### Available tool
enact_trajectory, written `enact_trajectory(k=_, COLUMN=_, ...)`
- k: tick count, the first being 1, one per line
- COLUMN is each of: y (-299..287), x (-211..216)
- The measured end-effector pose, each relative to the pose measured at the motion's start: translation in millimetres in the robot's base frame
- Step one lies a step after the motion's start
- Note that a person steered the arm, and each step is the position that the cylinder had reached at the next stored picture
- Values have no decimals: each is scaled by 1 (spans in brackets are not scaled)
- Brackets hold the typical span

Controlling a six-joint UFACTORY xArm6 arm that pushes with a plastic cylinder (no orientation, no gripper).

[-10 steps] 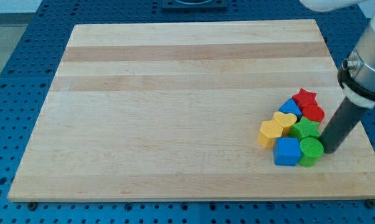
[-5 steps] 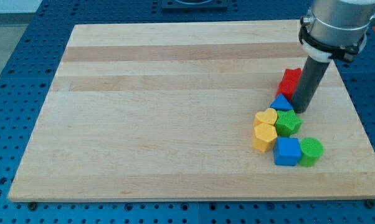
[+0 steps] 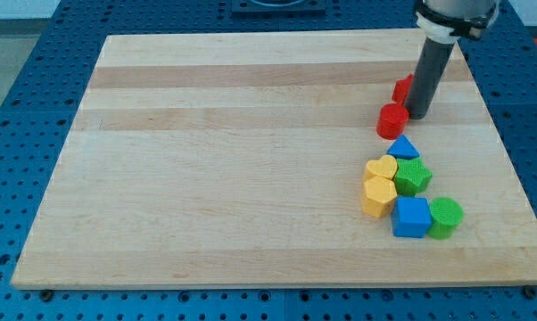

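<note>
My tip (image 3: 418, 116) rests on the board at the view's upper right. It touches or nearly touches a red cylinder (image 3: 392, 120) on its left. A second red block (image 3: 401, 89), shape partly hidden, sits just behind the rod. Below them lies a cluster: a blue triangle (image 3: 404, 147), a yellow heart (image 3: 381, 167), a green star (image 3: 413, 176), a yellow hexagon (image 3: 376, 196), a blue cube (image 3: 411, 217) and a green cylinder (image 3: 445, 217).
The wooden board (image 3: 251, 160) lies on a blue perforated table (image 3: 19, 107). The board's right edge runs close to the rod and the green cylinder.
My tip has travelled from the view's lower right up toward the top, pushing the two red blocks away from the cluster. The other blocks shifted slightly and now stay put.
</note>
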State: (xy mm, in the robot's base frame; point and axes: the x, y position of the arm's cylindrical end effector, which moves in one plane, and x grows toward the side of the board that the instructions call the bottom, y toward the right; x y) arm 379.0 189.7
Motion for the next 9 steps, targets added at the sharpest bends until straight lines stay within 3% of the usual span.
enact_trajectory(k=7, y=-7, x=-107)
enact_trajectory(k=9, y=-7, x=-111)
